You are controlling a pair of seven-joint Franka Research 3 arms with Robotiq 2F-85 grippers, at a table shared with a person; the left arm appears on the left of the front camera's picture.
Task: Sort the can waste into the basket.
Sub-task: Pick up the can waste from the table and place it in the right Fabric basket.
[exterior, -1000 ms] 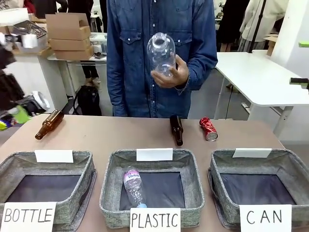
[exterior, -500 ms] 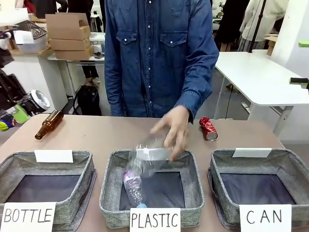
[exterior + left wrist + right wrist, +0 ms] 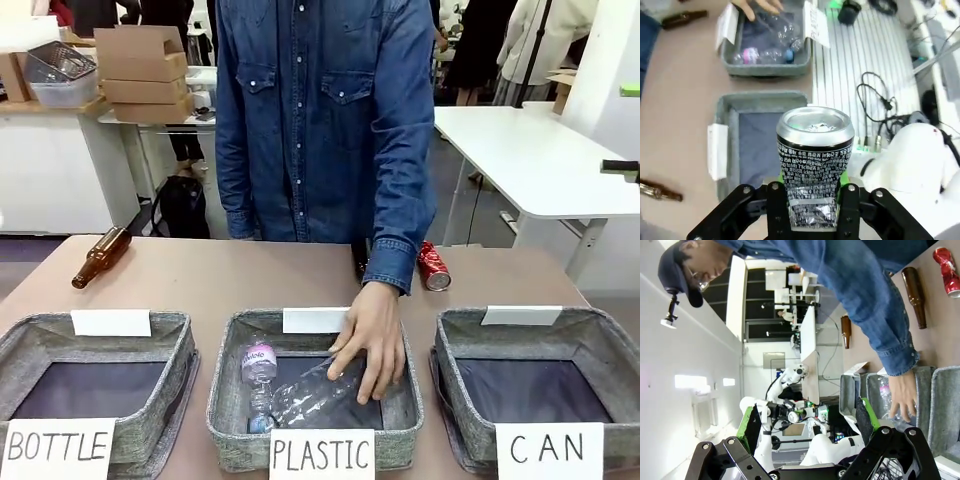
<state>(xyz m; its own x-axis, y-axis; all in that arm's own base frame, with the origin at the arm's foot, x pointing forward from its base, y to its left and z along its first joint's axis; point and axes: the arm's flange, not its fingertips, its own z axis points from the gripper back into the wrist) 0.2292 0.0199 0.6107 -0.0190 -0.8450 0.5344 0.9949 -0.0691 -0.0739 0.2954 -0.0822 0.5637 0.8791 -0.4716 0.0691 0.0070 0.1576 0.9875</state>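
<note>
My left gripper point(image 3: 812, 197) is shut on the dark can point(image 3: 815, 155), which stands upright with its silver end up and small print on its dented side. It hangs off to the side of an empty grey basket point(image 3: 725, 112) next to the one holding plastic bottles. The red can point(image 3: 432, 266) lies on the table's far side, behind the CAN basket point(image 3: 600, 335), which is empty. The red can point(image 3: 945, 262) also lies at the top right of the right wrist view. My right gripper point(image 3: 805, 425) is open with nothing between its green pads.
A person's hand point(image 3: 372, 345) rests in the PLASTIC basket point(image 3: 225, 370) on a clear bottle point(image 3: 315, 390), beside a second bottle point(image 3: 258, 365). A brown bottle point(image 3: 100, 257) lies at the far left, another brown bottle point(image 3: 359, 257) behind the person's sleeve. The BOTTLE basket point(image 3: 180, 345) is empty.
The person brought the clear bottle down from chest height into the PLASTIC basket and now has a hand on it there. The bottle lying inside shifted left.
</note>
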